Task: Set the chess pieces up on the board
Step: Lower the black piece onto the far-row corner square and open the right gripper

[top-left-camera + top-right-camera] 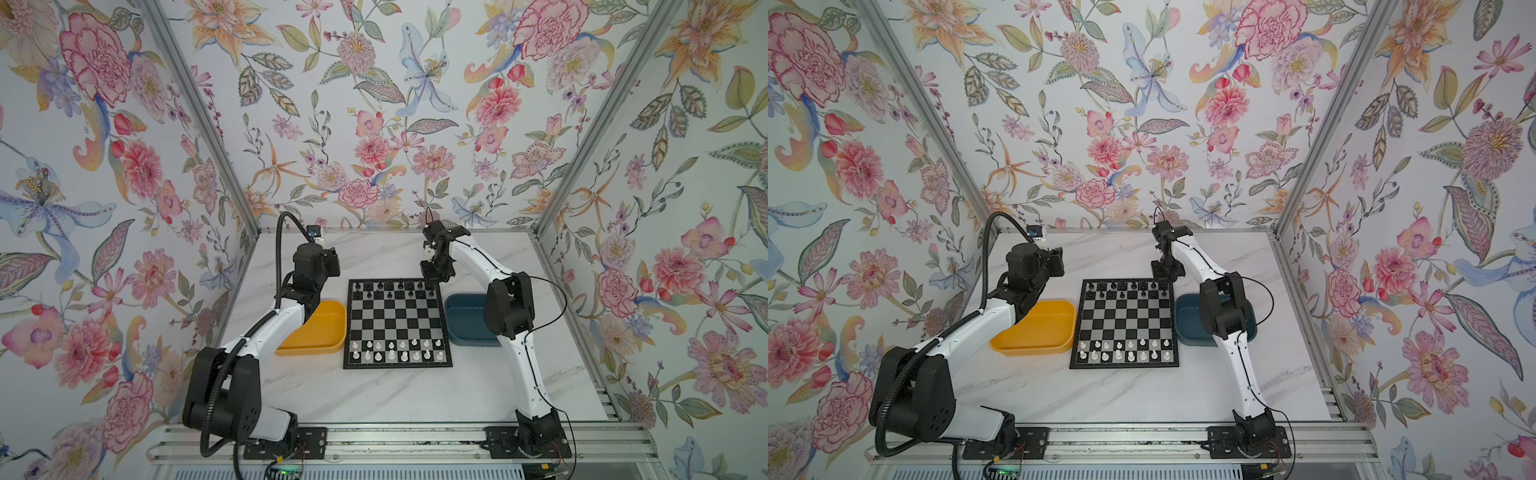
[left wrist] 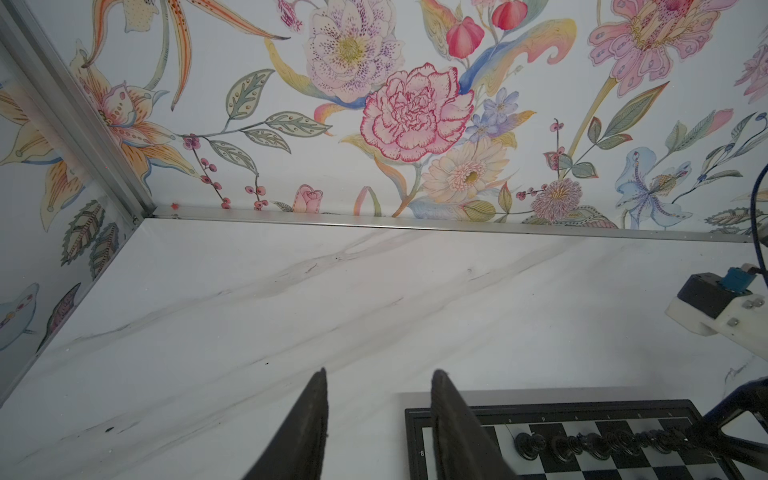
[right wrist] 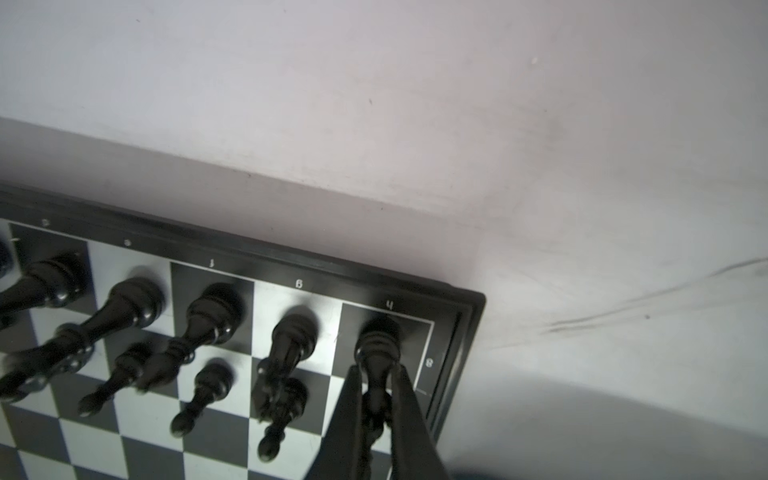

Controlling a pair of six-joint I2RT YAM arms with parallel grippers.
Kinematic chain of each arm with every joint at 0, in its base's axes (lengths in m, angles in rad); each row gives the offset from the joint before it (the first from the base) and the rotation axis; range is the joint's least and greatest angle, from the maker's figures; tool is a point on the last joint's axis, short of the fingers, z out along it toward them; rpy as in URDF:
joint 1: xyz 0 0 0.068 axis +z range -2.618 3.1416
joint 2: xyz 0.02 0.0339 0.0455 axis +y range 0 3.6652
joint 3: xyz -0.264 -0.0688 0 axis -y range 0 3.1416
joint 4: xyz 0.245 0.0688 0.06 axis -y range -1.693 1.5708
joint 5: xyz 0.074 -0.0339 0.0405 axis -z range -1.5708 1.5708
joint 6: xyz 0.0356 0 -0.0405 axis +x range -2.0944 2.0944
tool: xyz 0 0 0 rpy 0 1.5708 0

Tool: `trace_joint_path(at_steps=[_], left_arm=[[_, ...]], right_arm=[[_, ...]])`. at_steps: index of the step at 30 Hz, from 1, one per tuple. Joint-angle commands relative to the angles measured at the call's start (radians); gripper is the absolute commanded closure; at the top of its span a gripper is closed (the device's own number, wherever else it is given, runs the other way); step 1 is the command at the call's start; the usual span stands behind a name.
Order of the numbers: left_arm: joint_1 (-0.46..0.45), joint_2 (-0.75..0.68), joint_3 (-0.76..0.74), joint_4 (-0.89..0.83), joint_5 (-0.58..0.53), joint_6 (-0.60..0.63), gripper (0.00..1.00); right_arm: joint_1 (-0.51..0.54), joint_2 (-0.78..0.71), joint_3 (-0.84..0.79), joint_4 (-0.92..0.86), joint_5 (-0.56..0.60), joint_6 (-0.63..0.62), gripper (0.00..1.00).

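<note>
- At the far right corner of the board (image 1: 397,321): right end effector (image 3: 378,369) pinching one black piece (image 3: 378,338), fingers (image 3: 409,399) pressed to its upper body from either side.
- Black piece upright, long axis in line with the fingers. Base sits over the dark corner square, inside its lines. Whether the base touches the square, cannot tell.
- Relation that matters: the black piece lies directly between the fingers, not beside them. Judged exit is along its axis, straight up.
- Any sideways drift would likely drag it, and the neighbour (image 3: 291,332) on the back rank stands just beside.
- Black pieces (image 1: 388,286) line the far back rank. The row in front looks only part filled, count unclear.
- White pieces (image 1: 395,351) stand in the two near rows, which look full.
- Left end effector (image 2: 379,371) spread, nothing between its fingers. It hangs over bare counter (image 2: 249,311) just off the board's far left corner, well apart from the black piece.
- Right arm is nearer by far, so this placement looks like its job.
- Judgement: task late, black side being finished. Next calls for: settle, let go, rise clear.
</note>
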Motion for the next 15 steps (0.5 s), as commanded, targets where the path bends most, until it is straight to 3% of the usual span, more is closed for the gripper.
trace_joint_path(at_steps=[1,11,15], left_arm=[[0.013,0.004,-0.002,-0.007,-0.027,0.017,0.58],[0.013,0.007,-0.002,-0.008,-0.029,0.016,0.58],[0.013,0.006,-0.002,-0.007,-0.029,0.016,0.58]], right_arm=[[0.001,0.020,0.020,-0.039,-0.004,-0.013,0.92],[0.000,0.024,0.015,-0.041,-0.004,-0.011,0.91],[0.001,0.025,0.017,-0.041,-0.004,-0.010,0.84]])
